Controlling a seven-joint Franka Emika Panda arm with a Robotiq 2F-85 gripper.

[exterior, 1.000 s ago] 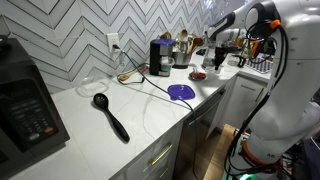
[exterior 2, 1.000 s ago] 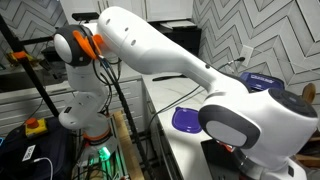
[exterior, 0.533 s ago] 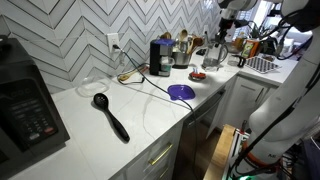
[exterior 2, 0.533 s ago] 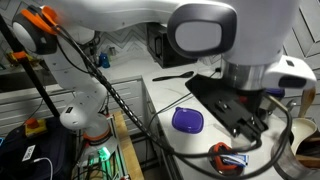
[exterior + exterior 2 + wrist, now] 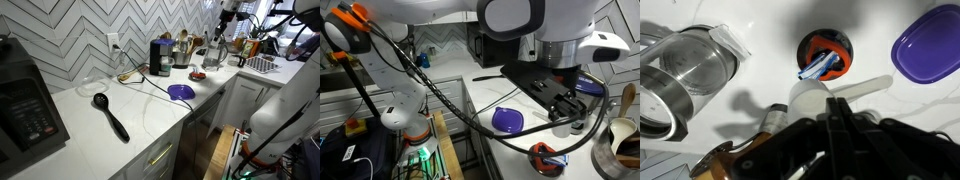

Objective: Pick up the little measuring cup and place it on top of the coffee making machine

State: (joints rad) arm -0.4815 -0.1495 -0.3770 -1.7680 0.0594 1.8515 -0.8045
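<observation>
In the wrist view the little white measuring cup (image 5: pixel 810 100) hangs in my gripper above the white counter, its handle pointing right. My gripper (image 5: pixel 837 104) is shut on the cup, and its black fingers (image 5: pixel 830 130) grip the cup's right edge. The small black coffee making machine (image 5: pixel 160 57) stands by the back wall in an exterior view, left of the utensil jar (image 5: pixel 182 50). My gripper (image 5: pixel 225 24) hangs high over the counter's right end. It also shows in an exterior view (image 5: pixel 564 116).
An orange bowl (image 5: pixel 825 55) with a blue item sits just beyond the cup, beside a purple plate (image 5: pixel 930 45) and a glass carafe (image 5: pixel 690 72). A black ladle (image 5: pixel 110 115) and a large black appliance (image 5: pixel 25 105) are at the counter's left.
The arm has swung and risen; my gripper now sits higher over the right end of the counter. Nothing on the counter has moved.
</observation>
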